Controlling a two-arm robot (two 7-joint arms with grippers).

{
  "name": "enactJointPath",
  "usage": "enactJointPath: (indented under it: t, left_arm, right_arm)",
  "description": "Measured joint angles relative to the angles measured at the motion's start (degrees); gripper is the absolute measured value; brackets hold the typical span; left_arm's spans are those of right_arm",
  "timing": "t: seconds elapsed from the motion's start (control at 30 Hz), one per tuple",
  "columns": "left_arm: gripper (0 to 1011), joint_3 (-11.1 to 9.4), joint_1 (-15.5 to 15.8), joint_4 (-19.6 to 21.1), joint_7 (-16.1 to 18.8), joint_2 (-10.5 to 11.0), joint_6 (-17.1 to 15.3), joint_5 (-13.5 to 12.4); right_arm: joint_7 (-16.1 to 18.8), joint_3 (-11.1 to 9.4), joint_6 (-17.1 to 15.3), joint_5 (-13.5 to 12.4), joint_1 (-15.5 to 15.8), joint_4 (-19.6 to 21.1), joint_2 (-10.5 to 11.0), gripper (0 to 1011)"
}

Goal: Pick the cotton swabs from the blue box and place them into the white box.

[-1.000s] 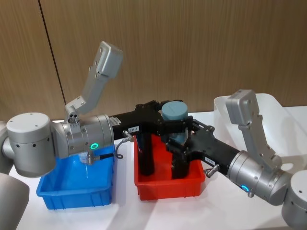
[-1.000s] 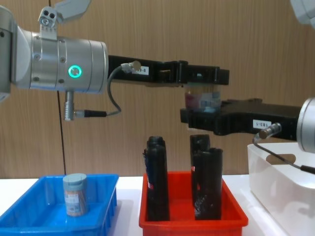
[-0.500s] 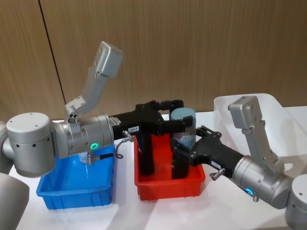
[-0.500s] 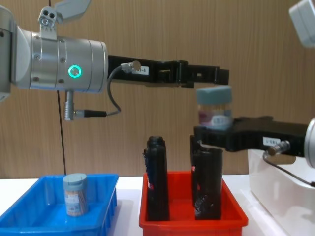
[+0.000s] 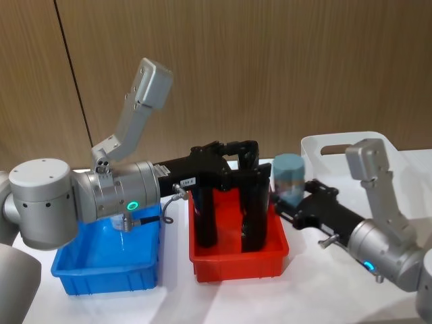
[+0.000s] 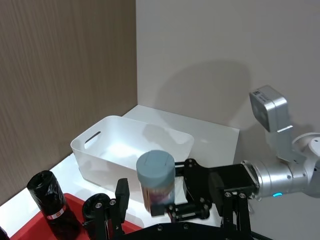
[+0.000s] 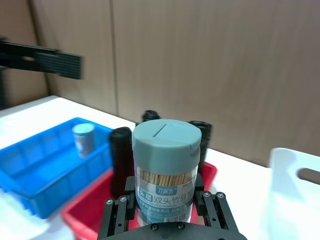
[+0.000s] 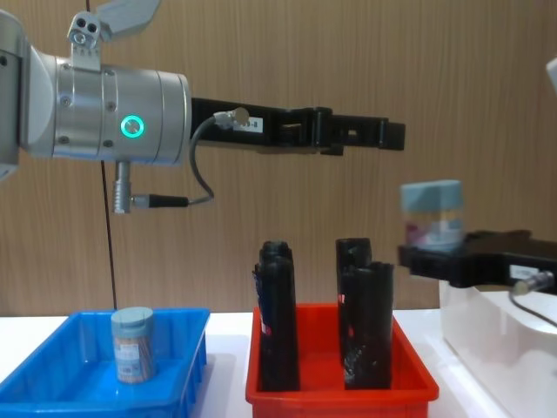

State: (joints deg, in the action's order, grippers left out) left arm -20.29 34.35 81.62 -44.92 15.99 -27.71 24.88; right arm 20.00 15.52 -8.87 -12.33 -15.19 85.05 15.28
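Note:
My right gripper (image 5: 291, 197) is shut on a cotton swab tub (image 5: 289, 177), clear with a pale blue-grey lid, and holds it upright in the air between the red bin and the white box (image 5: 335, 144). The right wrist view shows this tub (image 7: 167, 170) clamped between the fingers (image 7: 119, 216). In the chest view the held tub (image 8: 432, 214) hangs just left of the white box (image 8: 487, 326). My left gripper (image 5: 251, 162) stands open and empty above the red bin. A second tub (image 8: 132, 345) stands upright in the blue box (image 8: 52, 385).
A red bin (image 5: 236, 260) holding tall black tubes (image 8: 277, 318) sits between the blue box (image 5: 101, 260) and the white box. My left arm stretches across above it. A wooden wall stands behind the table.
My right gripper has carried the tub out from between the left gripper's fingers and to the right, toward the white box. The left arm has stayed where it was.

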Motion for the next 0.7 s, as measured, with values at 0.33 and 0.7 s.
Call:
enactJointPath:
  t: [0.33,0.7]
  left_arm:
    - [1004,0.0,0.0,0.0,0.0,0.0,0.0,0.0]
    - [1004,0.0,0.0,0.0,0.0,0.0,0.0,0.0]
  right_arm:
    - [-2.6,-1.9,1.1,0.3,-2.2,-4.5,0.8,648]
    - [-3.3,-3.6,2.0,2.6,-7.7,-13.8,0.8,648]
